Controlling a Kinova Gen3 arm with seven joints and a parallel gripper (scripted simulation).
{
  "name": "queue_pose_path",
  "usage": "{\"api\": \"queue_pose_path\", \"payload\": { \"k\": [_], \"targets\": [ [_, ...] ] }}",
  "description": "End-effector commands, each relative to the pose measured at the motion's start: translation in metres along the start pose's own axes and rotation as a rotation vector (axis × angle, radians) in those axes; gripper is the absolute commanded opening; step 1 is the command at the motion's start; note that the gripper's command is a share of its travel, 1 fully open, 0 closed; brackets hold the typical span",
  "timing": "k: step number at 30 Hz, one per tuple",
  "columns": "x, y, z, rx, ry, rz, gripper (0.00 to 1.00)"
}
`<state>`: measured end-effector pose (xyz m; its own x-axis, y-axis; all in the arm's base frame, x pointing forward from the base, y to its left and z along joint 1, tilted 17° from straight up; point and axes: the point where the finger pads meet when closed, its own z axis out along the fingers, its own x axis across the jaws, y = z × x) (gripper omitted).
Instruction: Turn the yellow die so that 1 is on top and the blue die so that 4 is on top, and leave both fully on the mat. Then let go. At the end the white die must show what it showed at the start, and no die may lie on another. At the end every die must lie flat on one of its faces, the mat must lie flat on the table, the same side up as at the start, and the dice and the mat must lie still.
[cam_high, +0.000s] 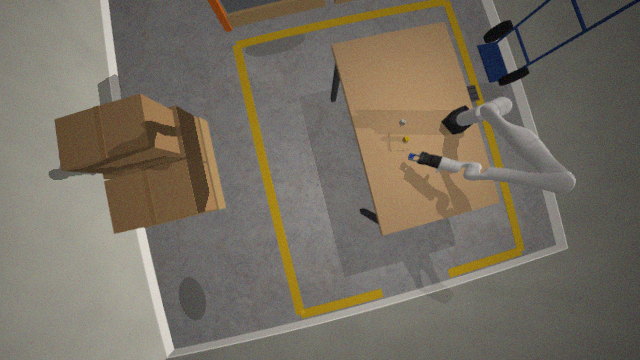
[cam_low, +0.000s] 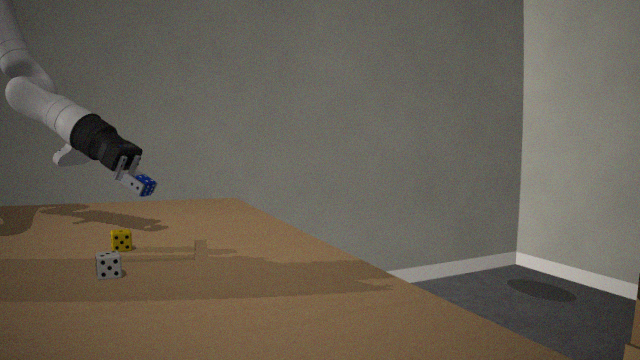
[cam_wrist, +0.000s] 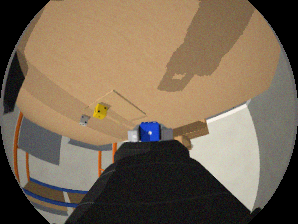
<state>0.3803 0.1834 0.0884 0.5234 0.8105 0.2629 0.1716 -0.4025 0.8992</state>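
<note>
My gripper (cam_high: 411, 157) (cam_low: 139, 184) (cam_wrist: 149, 129) is shut on the blue die (cam_high: 411, 156) (cam_low: 148, 185) (cam_wrist: 150, 131) and holds it tilted in the air above the table. One white pip shows on its face in the wrist view. The yellow die (cam_high: 406, 139) (cam_low: 121, 241) (cam_wrist: 100, 111) stands on the thin, table-coloured mat (cam_low: 160, 254) (cam_wrist: 122, 106). Its side in the exterior view shows 5; its top seems to show a single pip. The white die (cam_high: 403, 122) (cam_low: 109, 265) (cam_wrist: 84, 120) lies flat beside it, apart, with 5 on that side; its top is hard to read.
The wooden table (cam_high: 400, 75) (cam_low: 300, 320) (cam_wrist: 150, 45) bears the dice and mat. A black arm base (cam_high: 455, 120) stands at the table's edge in the top view. Cardboard boxes (cam_high: 135, 165) and a blue hand truck (cam_high: 492, 62) stand off the table.
</note>
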Motion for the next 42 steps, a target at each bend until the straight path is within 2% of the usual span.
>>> {"api": "queue_pose_path", "payload": {
  "k": [1, 20, 42],
  "targets": [
    [-0.001, -0.004, 0.005, -0.007, -0.001, -0.005, 0.57],
    [-0.001, -0.049, 0.028, -0.007, -0.001, -0.005, 0.57],
    [-0.001, -0.052, 0.030, -0.007, -0.001, -0.005, 0.57]
  ]
}}
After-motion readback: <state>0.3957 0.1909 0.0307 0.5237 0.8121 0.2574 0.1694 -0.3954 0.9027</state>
